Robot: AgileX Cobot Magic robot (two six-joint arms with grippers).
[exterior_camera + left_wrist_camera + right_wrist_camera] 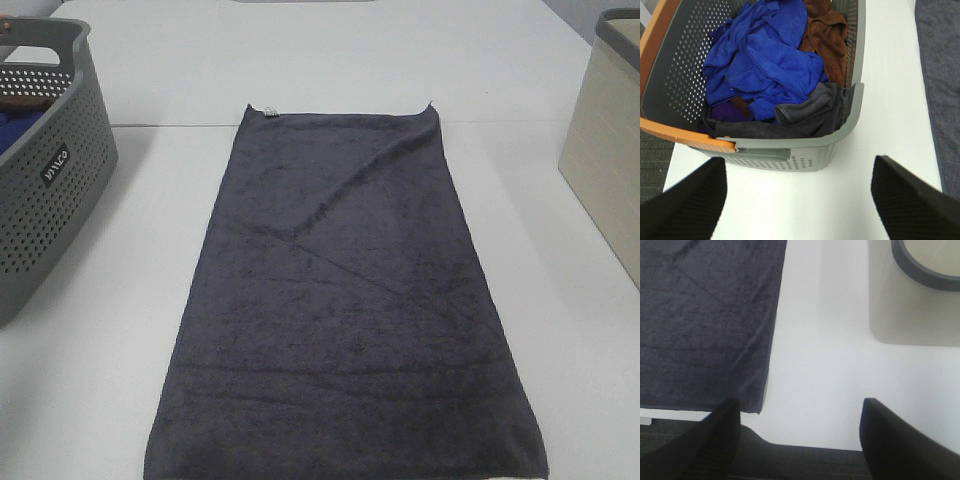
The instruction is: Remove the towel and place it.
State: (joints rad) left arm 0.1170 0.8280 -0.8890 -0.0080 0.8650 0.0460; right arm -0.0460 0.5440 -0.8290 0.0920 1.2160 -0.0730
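The dark charcoal-grey towel (340,300) lies spread flat on the white table (560,330), its small white tag (268,110) at the far left corner. Its edge shows in the left wrist view (942,75) and its near right corner in the right wrist view (705,325). Neither gripper shows in the exterior high view. My left gripper (799,200) is open and empty, above the table in front of the grey perforated basket (790,150). My right gripper (799,440) is open and empty, over the table's front edge beside the towel's corner.
The basket (40,190) stands at the left and holds a blue cloth (765,55), a brown cloth (827,35) and a dark grey cloth (805,117). A beige bin with a dark rim (605,140) stands at the right; it also shows in the right wrist view (920,300).
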